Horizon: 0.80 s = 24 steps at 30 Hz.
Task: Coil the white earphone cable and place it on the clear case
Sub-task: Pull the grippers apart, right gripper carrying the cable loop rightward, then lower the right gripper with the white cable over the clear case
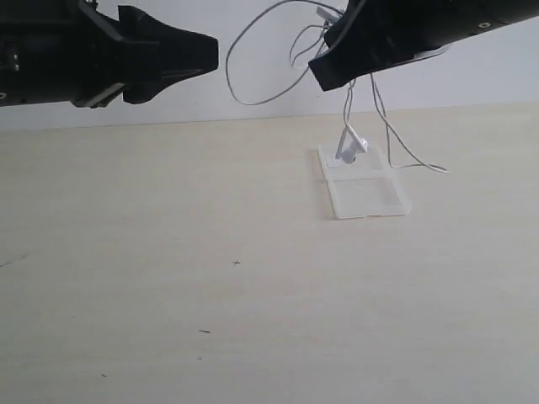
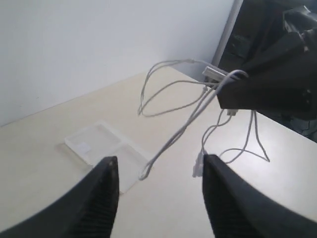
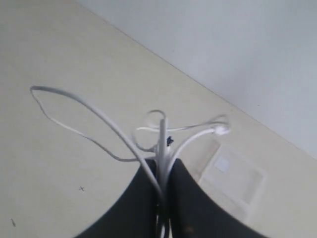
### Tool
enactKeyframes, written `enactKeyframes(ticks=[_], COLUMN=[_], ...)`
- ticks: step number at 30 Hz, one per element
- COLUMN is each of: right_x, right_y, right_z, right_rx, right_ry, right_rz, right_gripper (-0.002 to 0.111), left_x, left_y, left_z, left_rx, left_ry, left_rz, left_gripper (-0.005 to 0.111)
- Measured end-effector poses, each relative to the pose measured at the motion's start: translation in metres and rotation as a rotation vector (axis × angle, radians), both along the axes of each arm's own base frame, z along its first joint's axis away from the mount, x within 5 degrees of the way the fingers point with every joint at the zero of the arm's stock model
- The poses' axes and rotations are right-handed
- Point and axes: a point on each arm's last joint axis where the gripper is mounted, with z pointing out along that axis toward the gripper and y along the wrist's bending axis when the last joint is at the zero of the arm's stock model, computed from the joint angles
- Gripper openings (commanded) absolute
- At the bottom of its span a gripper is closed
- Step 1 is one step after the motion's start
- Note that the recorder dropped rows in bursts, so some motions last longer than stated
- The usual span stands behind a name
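My right gripper (image 1: 322,71) (image 3: 162,163) is held high and is shut on a bunch of strands of the white earphone cable (image 1: 232,80) (image 3: 74,97) (image 2: 184,128). Loose loops stick out to the left, and the earbuds (image 1: 349,146) dangle just above the far end of the clear case (image 1: 367,195) (image 2: 98,142) (image 3: 234,174). The case lies flat on the table under that gripper. My left gripper (image 1: 212,55) (image 2: 159,158) hovers open in the air left of the loops, apart from the cable, with nothing between its fingers.
The light wooden table (image 1: 210,278) runs to a white wall (image 1: 253,25) at the back. One cable strand (image 1: 417,164) hangs in the air to the right of the case. Dark equipment (image 2: 257,29) stands past the table's far corner.
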Motion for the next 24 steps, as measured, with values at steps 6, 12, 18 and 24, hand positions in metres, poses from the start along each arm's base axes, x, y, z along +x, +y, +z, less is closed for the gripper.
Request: enactKeyframes(ticks=[6,12,18,24], right_x=[0.003,0.006,0.03,0.105], right_y=[-0.01,-0.031,-0.034,-0.042], right_z=[-0.002,0.0,0.026,0.01], right_rx=[-0.055,-0.158,-0.206,-0.171], right_ry=[0.007,0.048,0.095,0.279], right_rz=[-0.107,-0.336,-0.483,-0.513], right_gripper=[0.0,0.0,0.0,0.0], left_x=[0.003,0.004,0.01,-0.001], left_y=[0.004,0.014,0.01,0.004], left_z=[-0.003,-0.025,-0.065,-0.096], left_rx=[0.038,0.102,0.122,0.098], left_ry=[-0.006,0.04,0.187,0.324], left_rz=[0.052,0.153,0.141,0.052], left_gripper=[0.022,0.0,0.0,0.0])
